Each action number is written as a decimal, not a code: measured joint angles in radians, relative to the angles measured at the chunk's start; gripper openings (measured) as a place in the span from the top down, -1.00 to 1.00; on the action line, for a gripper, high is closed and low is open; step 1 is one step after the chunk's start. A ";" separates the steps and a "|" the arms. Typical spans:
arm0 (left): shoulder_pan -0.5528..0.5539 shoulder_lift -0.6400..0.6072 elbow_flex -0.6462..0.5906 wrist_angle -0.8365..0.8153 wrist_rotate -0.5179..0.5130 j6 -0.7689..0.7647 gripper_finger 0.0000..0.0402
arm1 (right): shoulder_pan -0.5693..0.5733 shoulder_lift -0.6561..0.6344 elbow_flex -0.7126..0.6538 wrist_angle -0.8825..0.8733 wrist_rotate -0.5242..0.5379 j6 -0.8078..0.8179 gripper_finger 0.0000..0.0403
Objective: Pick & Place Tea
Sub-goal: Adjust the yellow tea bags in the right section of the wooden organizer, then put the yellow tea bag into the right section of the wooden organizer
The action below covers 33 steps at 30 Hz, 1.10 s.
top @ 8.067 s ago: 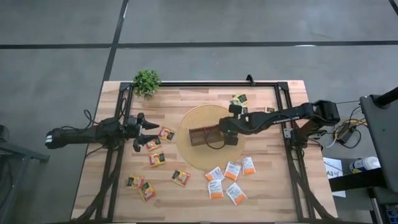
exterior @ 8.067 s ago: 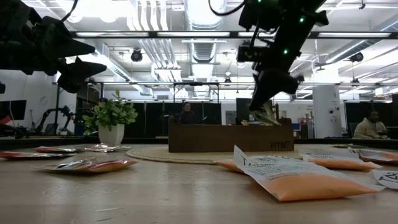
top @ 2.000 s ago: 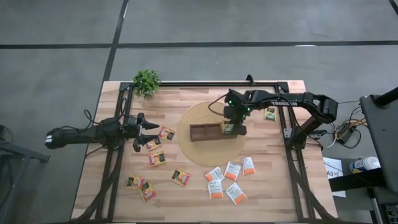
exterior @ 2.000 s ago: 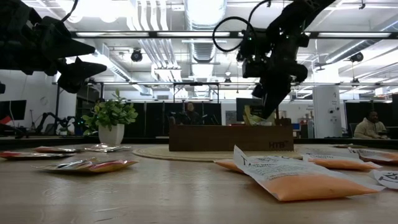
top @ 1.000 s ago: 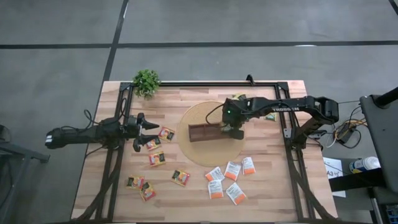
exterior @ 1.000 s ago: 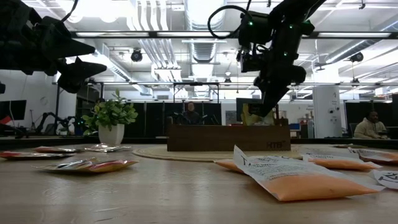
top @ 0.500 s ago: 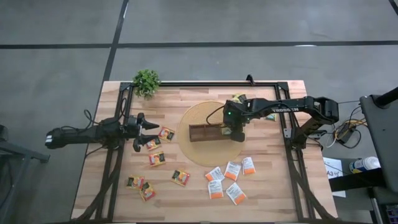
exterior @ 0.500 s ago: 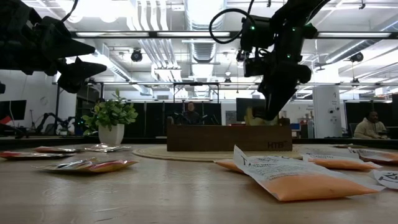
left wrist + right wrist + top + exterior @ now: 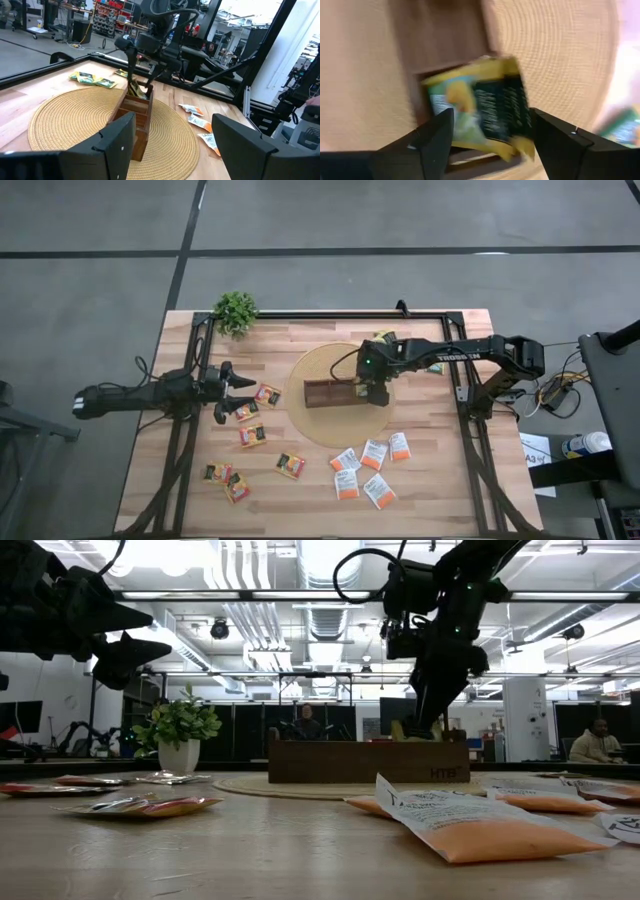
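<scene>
Round woven mat (image 9: 318, 420) mid-table, carrying the long dark-brown wooden box (image 9: 330, 392). Over the box's right-hand end compartment, right gripper (image 9: 371, 392), jaws spread, no longer pinching the dark green-yellow sachet (image 9: 482, 105) lying tilted in that compartment. Best lifted straight up, to avoid dragging the sachet out again. Waiting at the table's left, left gripper (image 9: 234, 390), jaws apart, empty. Scattered across the tabletop, more tea sachets (image 9: 365, 468).

Two dark, slim jointed arms, right arm (image 9: 455, 352) with white lettering, green indicator light, looping black cable.
</scene>
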 joint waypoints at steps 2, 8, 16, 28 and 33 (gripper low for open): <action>0.000 0.000 0.000 0.000 0.000 0.000 -0.28 | 0.001 0.000 -0.006 0.000 0.062 -0.022 -0.28; 0.000 0.000 0.000 0.000 0.000 0.000 -0.28 | 0.001 0.000 -0.023 0.000 0.121 -0.050 -0.31; 0.000 0.000 0.000 0.000 0.000 0.000 -0.28 | 0.019 0.000 -0.023 0.010 0.119 0.008 -0.28; 0.000 0.000 0.000 0.000 0.000 0.000 -0.28 | -0.097 -0.133 -0.023 -0.005 0.111 0.140 -0.20; 0.000 0.000 0.000 0.000 0.000 0.000 -0.28 | -0.247 -0.197 -0.040 -0.017 -0.042 0.142 -0.15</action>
